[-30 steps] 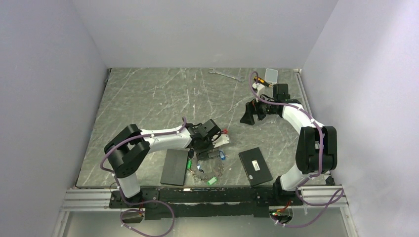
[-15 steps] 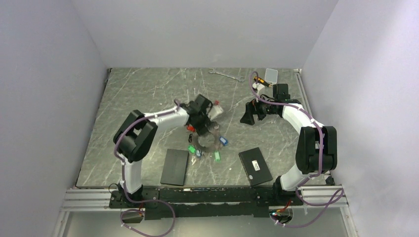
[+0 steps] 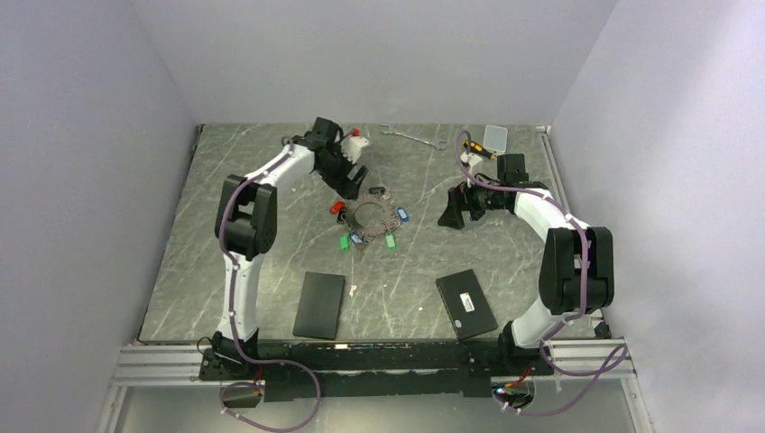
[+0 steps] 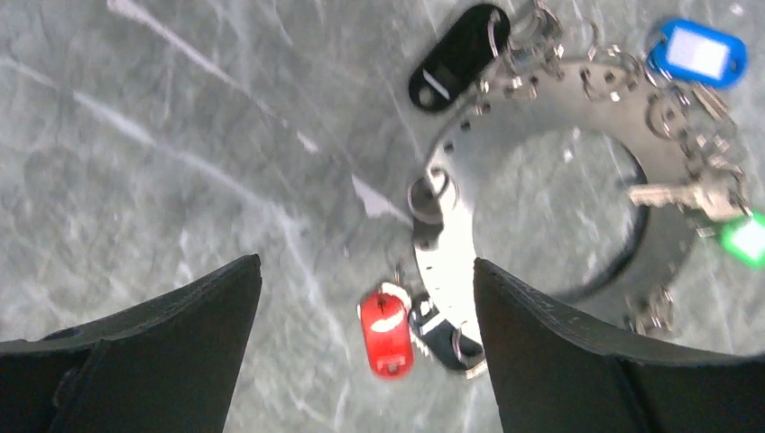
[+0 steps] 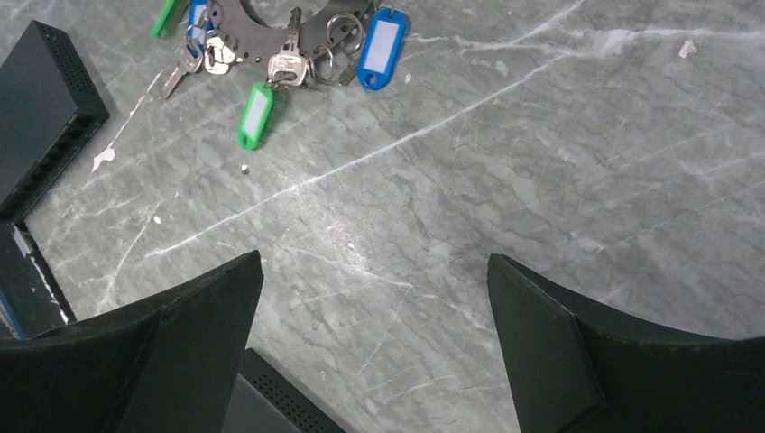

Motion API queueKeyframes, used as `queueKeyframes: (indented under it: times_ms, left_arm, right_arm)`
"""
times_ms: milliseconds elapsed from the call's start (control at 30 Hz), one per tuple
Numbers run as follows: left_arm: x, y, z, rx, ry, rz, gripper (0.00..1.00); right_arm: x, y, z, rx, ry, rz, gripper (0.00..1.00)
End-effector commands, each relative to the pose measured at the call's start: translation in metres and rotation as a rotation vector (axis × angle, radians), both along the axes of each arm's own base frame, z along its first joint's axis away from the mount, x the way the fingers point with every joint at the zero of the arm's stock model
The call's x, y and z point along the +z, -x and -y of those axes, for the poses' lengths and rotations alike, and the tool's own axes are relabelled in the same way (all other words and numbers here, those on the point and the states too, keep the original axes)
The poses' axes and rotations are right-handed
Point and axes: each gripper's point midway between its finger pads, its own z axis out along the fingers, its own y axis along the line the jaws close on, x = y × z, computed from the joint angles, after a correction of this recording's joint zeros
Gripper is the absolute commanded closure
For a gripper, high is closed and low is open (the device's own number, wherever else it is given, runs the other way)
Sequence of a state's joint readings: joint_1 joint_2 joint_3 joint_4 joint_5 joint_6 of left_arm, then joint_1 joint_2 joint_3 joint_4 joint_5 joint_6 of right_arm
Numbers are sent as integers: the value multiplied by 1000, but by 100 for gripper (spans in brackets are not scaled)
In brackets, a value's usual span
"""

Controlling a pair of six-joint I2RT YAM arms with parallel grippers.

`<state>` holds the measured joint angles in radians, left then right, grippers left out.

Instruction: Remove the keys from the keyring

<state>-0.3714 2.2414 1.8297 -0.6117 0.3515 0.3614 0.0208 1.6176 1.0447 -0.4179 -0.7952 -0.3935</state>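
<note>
now the keyring (image 4: 448, 244) and its keys (image 5: 287, 63) lie mid-table, moved back from the near edge and away from the left black box (image 3: 320, 305) and right black box (image 3: 466, 304). the left tool (image 4: 366, 262) hangs spread just behind the ring, pinching nothing. the right tool (image 5: 374, 255) is spread too, to the ring's right. open table (image 3: 271, 180) surrounds the ring; a wrench (image 3: 413, 136) lies by the far edge.

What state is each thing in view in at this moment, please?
keyring, lying flat on the table, keys attached.
keys, hanging from the keyring.
left gripper, open, empty, above the keyring's edge.
right gripper, open, empty, above bare table.
boxes, flat on the table, apart from the keyring.
wrench, flat near the table's far edge.
</note>
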Motion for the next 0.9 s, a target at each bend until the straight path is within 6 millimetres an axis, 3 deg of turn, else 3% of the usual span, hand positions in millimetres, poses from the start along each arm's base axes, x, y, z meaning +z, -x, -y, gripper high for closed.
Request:
queueKeyframes:
  times_ms: [0,33,100,200,300,467,600,733,867]
  left_arm:
    - [59,46,6,-144,113,-16,9]
    - [72,56,7,-157,130,4,10]
    - [74,82,13,-188,153,-32,12]
    - [68,111,20,-204,145,-96,18]
    - [62,127,32,-205,142,-142,23]
    - [49,136,53,-225,94,-127,31]
    - [28,140,67,-241,-3,-85,33]
    - [7,138,68,-212,-116,-54,33]
    - [3,128,61,-156,-164,-23,33]
  right_arm:
    - [21,-11,-4,13,-34,64,0]
    - [22,-11,-4,12,-36,65,0]
    - [23,-11,-5,12,-40,68,0]
    - [23,-11,-5,8,-44,66,0]
    - [24,-12,-5,3,-47,69,0]
    - [26,-12,-5,0,-46,75,0]
    - [28,-12,-4,-1,-37,88,0]
    - [29,-11,-3,0,-32,97,0]
    - [29,-11,-4,3,-33,96,0]
